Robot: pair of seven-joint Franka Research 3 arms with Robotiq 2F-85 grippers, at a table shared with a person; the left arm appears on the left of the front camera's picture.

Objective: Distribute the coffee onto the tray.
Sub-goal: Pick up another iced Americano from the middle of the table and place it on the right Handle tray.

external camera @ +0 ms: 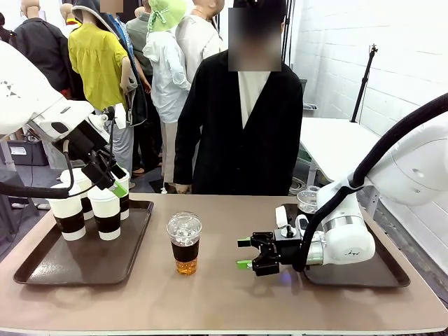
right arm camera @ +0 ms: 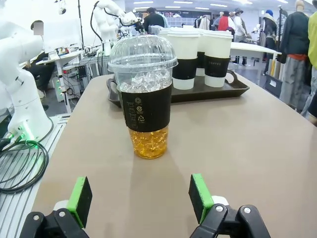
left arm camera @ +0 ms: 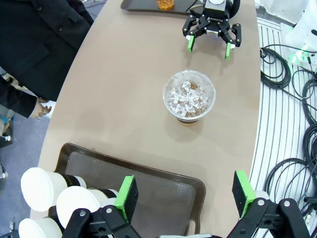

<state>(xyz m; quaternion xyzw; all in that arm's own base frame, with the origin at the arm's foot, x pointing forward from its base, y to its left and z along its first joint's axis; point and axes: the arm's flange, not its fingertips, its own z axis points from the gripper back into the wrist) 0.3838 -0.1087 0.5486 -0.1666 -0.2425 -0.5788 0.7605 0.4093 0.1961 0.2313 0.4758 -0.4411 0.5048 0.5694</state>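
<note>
Right tool (external camera: 243, 253) wide open, near iced cup (external camera: 185, 246)

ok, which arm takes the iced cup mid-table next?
Right. The right tool, open, sits low facing the iced cup, bare table between. The left tool hangs open above the paper cups on its tray.

My left arm (external camera: 28, 91) and right arm (external camera: 350, 234): smooth, rounded white shells; a thick black hose (external camera: 392, 136) runs along the right one; a thinner black cable (external camera: 28, 190) runs beneath the left. My left gripper (external camera: 112, 180) and right gripper (external camera: 243, 253): black angular linkages with round pivot screws at the joints; each finger ends in a bright green pad (right arm camera: 80, 201); the right gripper's black body bears small white lettering.
</note>
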